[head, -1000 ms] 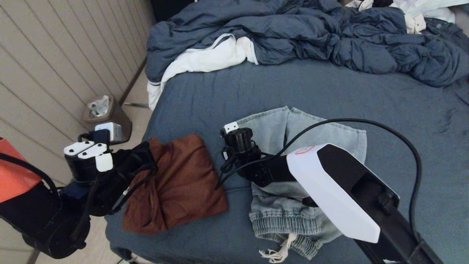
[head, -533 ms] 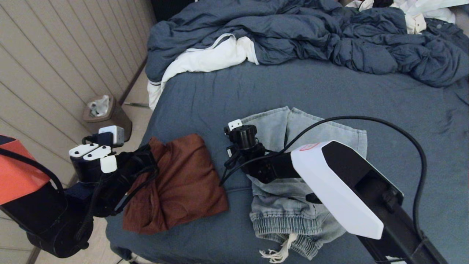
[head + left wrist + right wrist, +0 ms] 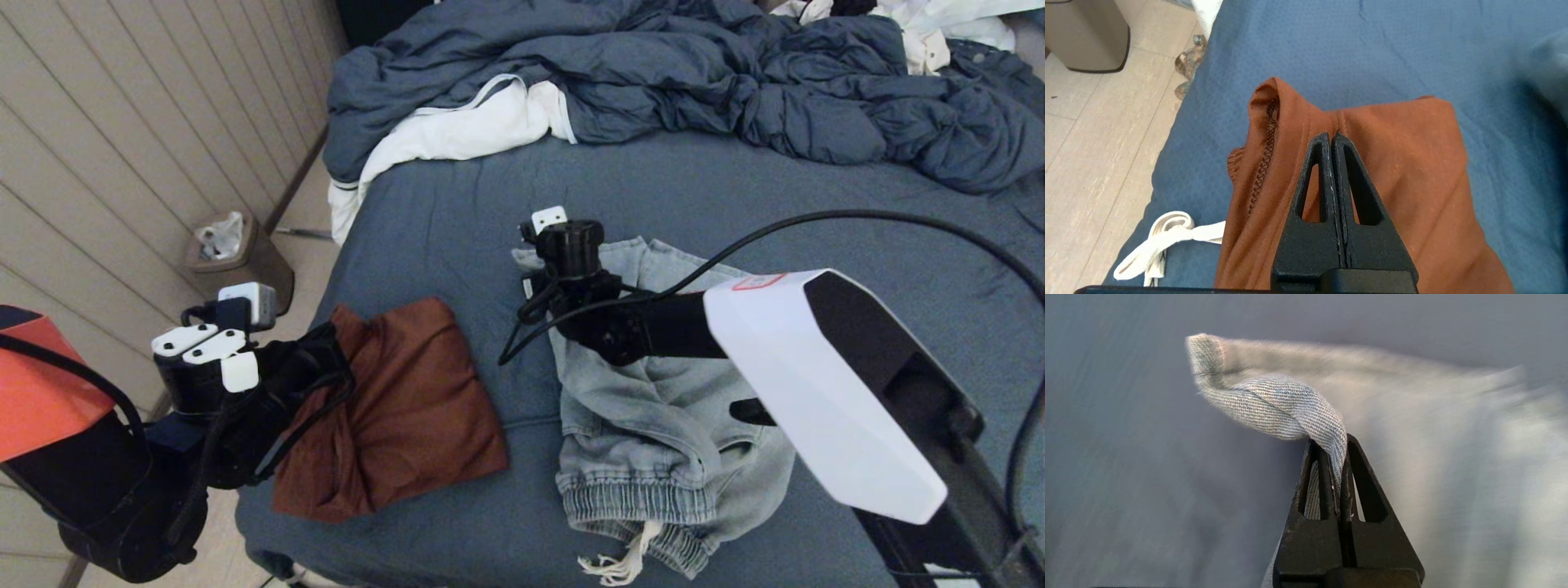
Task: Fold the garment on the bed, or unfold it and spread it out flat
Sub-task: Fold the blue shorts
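Note:
A pale blue denim garment [image 3: 669, 425] with an elastic waistband lies rumpled on the bed [image 3: 735, 196] near its front edge. My right gripper [image 3: 1336, 443] is shut on a twisted corner of that denim [image 3: 1274, 404] and holds it up off the sheet, at the garment's far left end [image 3: 531, 260]. A rust-brown garment [image 3: 408, 408] lies bunched to the left. My left gripper [image 3: 1331, 136] hovers over it [image 3: 1412, 163] near the bed's left edge, shut, with nothing between its fingers.
A rumpled dark blue duvet [image 3: 653, 73] with white lining covers the far part of the bed. A brown waste bin [image 3: 237, 253] stands on the floor at the left by the wall. A white cord loop [image 3: 1163, 237] lies beside the brown garment.
My right gripper has shut on the denim's corner and risen toward the far side, pulling the fabric up with it. The left arm has barely shifted.

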Motion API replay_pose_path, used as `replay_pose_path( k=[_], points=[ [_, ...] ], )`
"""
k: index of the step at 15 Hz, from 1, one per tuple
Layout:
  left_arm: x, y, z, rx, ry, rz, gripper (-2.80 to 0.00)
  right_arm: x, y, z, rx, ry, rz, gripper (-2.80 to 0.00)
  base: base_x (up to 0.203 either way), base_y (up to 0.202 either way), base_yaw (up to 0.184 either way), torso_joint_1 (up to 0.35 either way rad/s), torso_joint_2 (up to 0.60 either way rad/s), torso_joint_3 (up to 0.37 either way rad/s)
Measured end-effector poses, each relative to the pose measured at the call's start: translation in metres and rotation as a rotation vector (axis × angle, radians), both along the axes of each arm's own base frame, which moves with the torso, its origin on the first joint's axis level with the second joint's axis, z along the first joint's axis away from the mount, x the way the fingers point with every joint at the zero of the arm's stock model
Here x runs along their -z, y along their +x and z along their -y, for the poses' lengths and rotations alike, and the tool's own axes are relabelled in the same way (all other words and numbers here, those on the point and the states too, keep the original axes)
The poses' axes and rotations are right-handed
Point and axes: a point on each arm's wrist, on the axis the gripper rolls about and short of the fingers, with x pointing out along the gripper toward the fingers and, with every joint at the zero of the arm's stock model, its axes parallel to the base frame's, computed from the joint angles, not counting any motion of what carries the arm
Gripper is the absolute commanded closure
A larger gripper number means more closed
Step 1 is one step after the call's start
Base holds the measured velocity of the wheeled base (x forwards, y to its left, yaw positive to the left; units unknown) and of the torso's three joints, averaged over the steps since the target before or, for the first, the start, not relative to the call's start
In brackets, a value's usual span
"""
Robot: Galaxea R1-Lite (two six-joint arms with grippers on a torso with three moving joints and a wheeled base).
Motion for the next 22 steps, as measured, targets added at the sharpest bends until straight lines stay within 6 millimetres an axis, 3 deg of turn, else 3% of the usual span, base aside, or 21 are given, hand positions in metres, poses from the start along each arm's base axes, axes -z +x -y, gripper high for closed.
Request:
replay_pose_path(
  k=[2,4,6,9,17,20,22],
  points=[
    [0.001,-0.002,0.001,0.005,0.002,-0.003,0.00,-0.031,0.001,0.030,0.082,0.023,0.046,0.00,0.000,0.000,0.000,0.000,0.00,0.000],
    [0.003,-0.005,0.002,0.016,0.004,-0.007,0.00,-0.048,0.000,0.061,0.144,0.027,0.055,0.00,0.000,0.000,0.000,0.000,0.00,0.000],
    [0.004,-0.008,0.004,0.027,0.005,-0.010,0.00,-0.055,-0.009,0.088,0.185,0.019,0.035,0.00,0.000,0.000,0.000,0.000,0.00,0.000],
    [0.005,-0.013,0.009,0.047,0.007,-0.013,0.00,-0.056,-0.015,0.150,0.298,0.014,0.010,0.00,0.000,0.000,0.000,0.000,0.00,0.000],
    [0.011,-0.025,0.022,0.102,0.016,-0.044,0.00,-0.020,-0.025,0.303,0.513,0.036,-0.068,0.00,0.000,0.000,0.000,0.000,0.00,0.000],
    [0.014,-0.026,0.025,0.114,0.020,-0.052,0.00,0.004,-0.027,0.346,0.573,0.054,-0.130,0.00,0.000,0.000,0.000,0.000,0.00,0.000],
    [0.016,-0.025,0.026,0.118,0.023,-0.059,0.00,0.021,-0.027,0.362,0.595,0.059,-0.172,0.00,0.000,0.000,0.000,0.000,0.00,0.000]
  ],
)
